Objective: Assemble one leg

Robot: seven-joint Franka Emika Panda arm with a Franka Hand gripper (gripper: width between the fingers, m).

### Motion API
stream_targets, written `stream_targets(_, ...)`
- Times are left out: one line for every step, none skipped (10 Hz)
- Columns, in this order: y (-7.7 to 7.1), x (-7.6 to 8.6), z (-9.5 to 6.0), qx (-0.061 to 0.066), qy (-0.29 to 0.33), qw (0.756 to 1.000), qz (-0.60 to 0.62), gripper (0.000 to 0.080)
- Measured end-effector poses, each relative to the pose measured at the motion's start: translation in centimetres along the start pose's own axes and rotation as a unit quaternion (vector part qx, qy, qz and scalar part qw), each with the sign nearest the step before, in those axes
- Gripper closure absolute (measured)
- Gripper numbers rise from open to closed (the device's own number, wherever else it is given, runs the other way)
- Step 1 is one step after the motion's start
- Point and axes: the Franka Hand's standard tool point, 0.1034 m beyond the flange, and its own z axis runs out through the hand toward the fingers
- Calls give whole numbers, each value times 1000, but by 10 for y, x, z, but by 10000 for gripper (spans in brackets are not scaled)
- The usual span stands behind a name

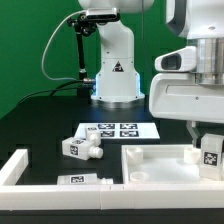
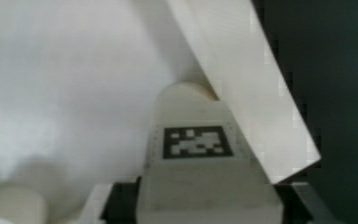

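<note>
My gripper is at the exterior view's right, shut on a leg, a stubby white post with a black-and-white tag. It holds the leg upright over the right corner of the large white square panel. In the wrist view the leg fills the gap between the dark fingers of the gripper, with its tag facing the camera. Its far end lies next to the panel's raised rim. I cannot tell whether the leg touches the panel.
Three more legs are on the black table, two left of the panel and one near the front. The marker board lies behind them. A white border bar runs along the left. The robot base stands at the back.
</note>
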Motion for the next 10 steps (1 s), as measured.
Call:
stream_targets(1,1,0,-1,1,998,57,515)
stream_targets(0,0,0,-1,-7,985,170,515)
stream_targets(-2,0,1,2,-11,953,302,515)
stream_targets(-5,-3,0,4,-10,910,415,514)
stream_targets(-4,-2,0,8,-15,889,457,514)
stream_targets(-4,-1,0,10,-21,874,485,514)
stream_targets(-4,-2,0,10,-21,874,485,497)
stream_targets(-4,-2,0,11,-20,890,456,362)
stream_targets(-4,-2,1,15,-15,931,365,233)
stream_targets(-4,-4,2,17,-13,964,266,233)
